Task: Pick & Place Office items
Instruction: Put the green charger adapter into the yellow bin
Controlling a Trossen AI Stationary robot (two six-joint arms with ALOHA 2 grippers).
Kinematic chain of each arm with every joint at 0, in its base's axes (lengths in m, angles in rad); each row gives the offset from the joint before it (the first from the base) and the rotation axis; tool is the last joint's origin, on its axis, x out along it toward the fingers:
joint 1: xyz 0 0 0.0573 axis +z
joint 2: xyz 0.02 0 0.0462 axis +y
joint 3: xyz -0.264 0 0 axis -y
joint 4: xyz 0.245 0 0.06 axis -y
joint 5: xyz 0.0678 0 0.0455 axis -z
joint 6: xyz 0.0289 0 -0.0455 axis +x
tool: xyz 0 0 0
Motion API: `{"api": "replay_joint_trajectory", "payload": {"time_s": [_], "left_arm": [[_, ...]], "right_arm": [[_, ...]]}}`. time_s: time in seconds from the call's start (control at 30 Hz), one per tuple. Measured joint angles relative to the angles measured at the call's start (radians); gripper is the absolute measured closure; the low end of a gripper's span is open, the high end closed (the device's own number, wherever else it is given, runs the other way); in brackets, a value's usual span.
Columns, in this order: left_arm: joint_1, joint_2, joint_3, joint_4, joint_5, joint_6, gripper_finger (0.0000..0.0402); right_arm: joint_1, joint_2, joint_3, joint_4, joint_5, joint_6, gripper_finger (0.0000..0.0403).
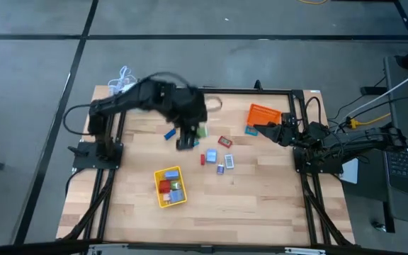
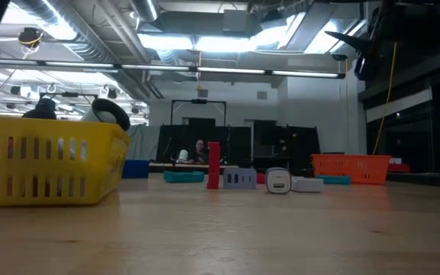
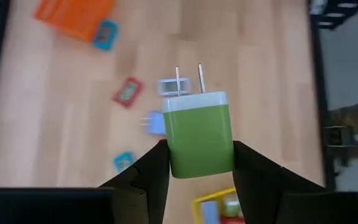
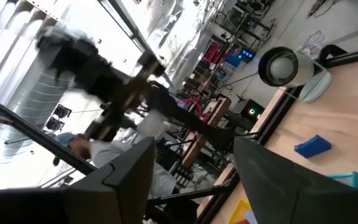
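Observation:
My left gripper is shut on a green plug-in charger with a white cap and two metal prongs, above the table's middle. Loose small pieces lie on the wood below: a blue one, a red one, a light blue one and four more. A teal piece lies against the orange tray. The yellow tray holds several pieces. My right gripper is open near the orange tray, touching nothing. My left gripper pinches the green charger by the two opposite sides of its body, at the end away from the prongs. The fingers come from above, pointing down. The charger is lifted clear of the table, and its prongs point down at it.
A white round device with a cord sits at the table's far left corner. The low view shows the yellow tray close by, an upright red piece and the orange tray. A person sits in the room behind.

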Motion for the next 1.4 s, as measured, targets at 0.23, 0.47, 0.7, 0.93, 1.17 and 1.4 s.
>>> {"api": "replay_joint_trajectory", "payload": {"time_s": [0.23,0.47,0.7,0.93,1.17,1.4], "left_arm": [[-0.287,0.001,0.000,0.053,-0.223,-0.232,0.0260],[-0.518,0.001,-0.038,0.083,-0.573,-0.515,0.0260],[-0.705,0.005,-0.311,0.110,-0.939,-1.016,0.0260],[-0.784,0.005,-0.617,0.108,-1.085,-1.511,0.0260],[-0.823,0.005,-0.889,0.266,-0.966,-1.767,0.0260],[-0.832,0.005,-1.060,0.533,-0.760,-1.690,0.0260]], "right_arm": [[0.000,0.000,0.000,0.000,-0.047,-0.002,0.0176],[0.000,0.004,0.000,-0.001,-0.047,0.019,0.0176],[0.000,0.009,0.000,-0.001,-0.047,0.023,0.0176],[0.000,0.014,0.000,-0.005,-0.052,0.047,0.0176],[0.000,0.014,0.000,-0.048,-0.063,0.098,0.0176],[0.000,0.014,0.000,-0.049,-0.063,0.096,0.0176]]}}
